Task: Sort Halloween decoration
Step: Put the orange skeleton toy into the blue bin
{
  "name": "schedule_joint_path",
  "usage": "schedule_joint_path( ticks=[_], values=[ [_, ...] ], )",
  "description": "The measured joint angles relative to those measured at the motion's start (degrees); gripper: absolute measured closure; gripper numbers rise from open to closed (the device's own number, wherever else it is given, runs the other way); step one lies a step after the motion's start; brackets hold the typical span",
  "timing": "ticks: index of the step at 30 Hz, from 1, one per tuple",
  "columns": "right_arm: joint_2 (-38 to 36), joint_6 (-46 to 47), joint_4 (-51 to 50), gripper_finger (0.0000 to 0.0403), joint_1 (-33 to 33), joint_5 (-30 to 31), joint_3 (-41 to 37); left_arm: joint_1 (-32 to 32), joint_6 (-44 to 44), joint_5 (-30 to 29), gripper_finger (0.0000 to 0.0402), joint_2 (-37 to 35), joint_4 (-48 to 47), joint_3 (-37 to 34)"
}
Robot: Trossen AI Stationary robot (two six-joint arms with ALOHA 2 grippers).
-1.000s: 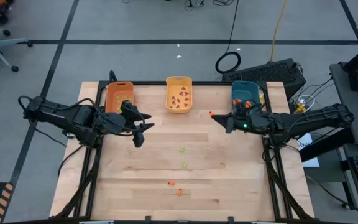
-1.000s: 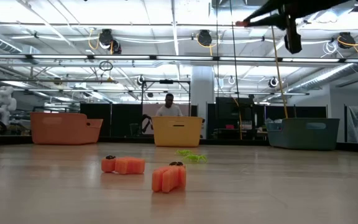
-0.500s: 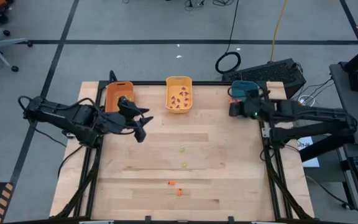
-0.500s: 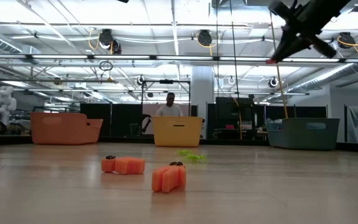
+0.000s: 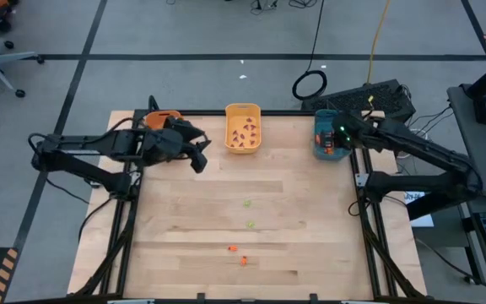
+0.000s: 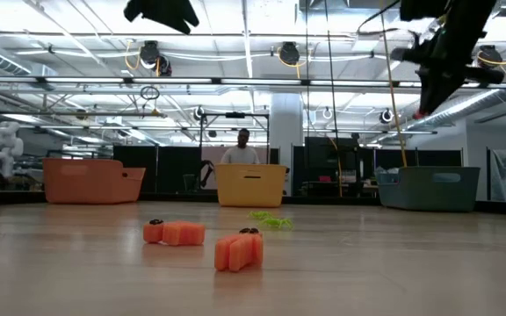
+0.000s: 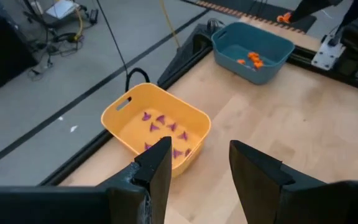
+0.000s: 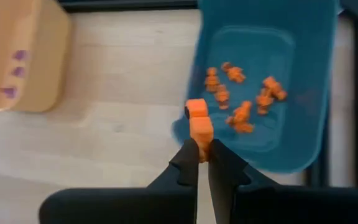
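My right gripper (image 8: 202, 148) is shut on an orange trinket (image 8: 197, 121), above the teal bin (image 5: 321, 150) at the table's far right. That bin holds several orange trinkets (image 8: 241, 99). My left gripper (image 7: 197, 163) is open and holds nothing; it hovers between the orange bin (image 5: 154, 121) and the yellow bin (image 5: 243, 113). The yellow bin holds purple trinkets (image 7: 160, 127). Two orange trinkets (image 5: 239, 254) and two light green ones (image 5: 249, 213) lie on the table's middle. The low view shows the orange ones (image 6: 205, 241) in front and a green one (image 6: 271, 219) behind. My right gripper pinches the orange trinket by one end (image 8: 202, 140) between its two fingertips. The rest of the trinket sticks out beyond them. The fingers point steeply down from above. The trinket is lifted clear, over the teal bin's edge that faces the yellow bin.
The three bins stand in a row along the table's far edge (image 5: 285, 112). The wooden top between them and the loose trinkets is bare. A person (image 6: 242, 151) stands in the room behind the yellow bin. Black frame rails run along the table's sides (image 5: 368, 228).
My right gripper has carried the orange trinket a little farther right and toward the far edge, over the teal bin, and has tipped from level to pointing down. My left gripper has moved toward the far edge, closer to the bins.
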Motion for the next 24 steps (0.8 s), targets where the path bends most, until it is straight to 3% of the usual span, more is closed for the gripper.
schedule_joint_path(
  ticks=[9, 15, 24],
  values=[
    [11.9, -11.5, 1.3, 0.0401, -9.9, 0.0, 0.0, 5.8, 2.9, 8.2, 0.024, 2.9, 1.8, 0.0],
    [19.9, -18.5, 6.8, 0.0401, -14.8, -4.7, 0.0, 6.1, 2.9, 8.6, 0.024, 4.1, 1.3, 0.0],
    [26.5, -19.5, 7.5, 0.0382, -18.2, -7.4, 0.0, 6.1, 1.2, 8.9, 0.024, 4.3, 0.3, 0.0]
  ],
)
